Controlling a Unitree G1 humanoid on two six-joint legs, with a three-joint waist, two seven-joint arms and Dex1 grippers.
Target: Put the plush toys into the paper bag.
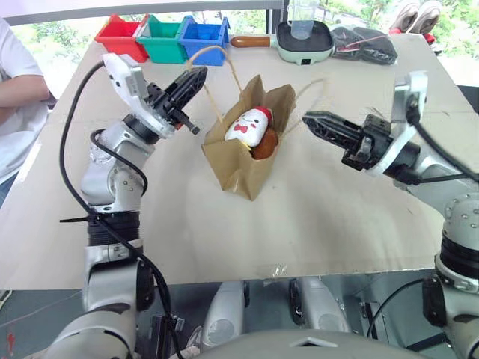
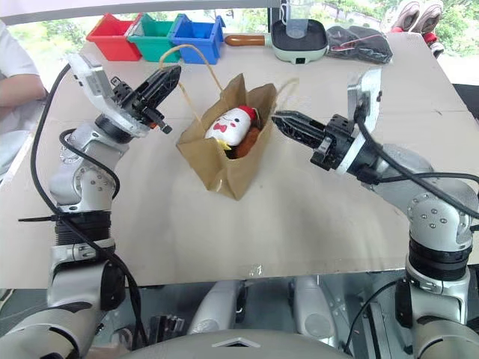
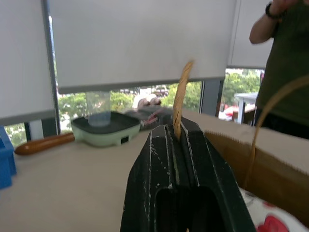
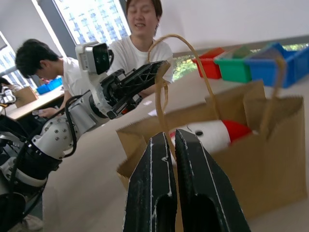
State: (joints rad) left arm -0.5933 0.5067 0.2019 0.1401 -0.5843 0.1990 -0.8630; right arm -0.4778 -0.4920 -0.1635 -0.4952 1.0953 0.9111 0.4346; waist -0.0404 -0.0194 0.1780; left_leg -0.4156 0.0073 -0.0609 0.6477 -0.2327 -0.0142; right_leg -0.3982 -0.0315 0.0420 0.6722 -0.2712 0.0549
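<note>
The tan paper bag (image 1: 232,168) stands tilted at the middle of the table with its mouth open. Inside it sit both plush toys: the white one with a red bow (image 1: 247,127) on top, and the rust-brown one (image 1: 266,144) beside and below it. My left gripper (image 1: 200,75) is up at the bag's far left and is shut on one twisted loop handle (image 3: 181,92), which comes out between its fingers. Just right of the bag's mouth, my right gripper (image 1: 307,117) is shut on the other handle (image 4: 159,96).
Red (image 1: 120,37), green (image 1: 163,39) and blue (image 1: 202,37) bins line the table's far edge. Next to them are a pale green pan (image 1: 303,41) and a black cloth bundle (image 1: 367,45). A person's arm (image 1: 19,86) rests at the left edge.
</note>
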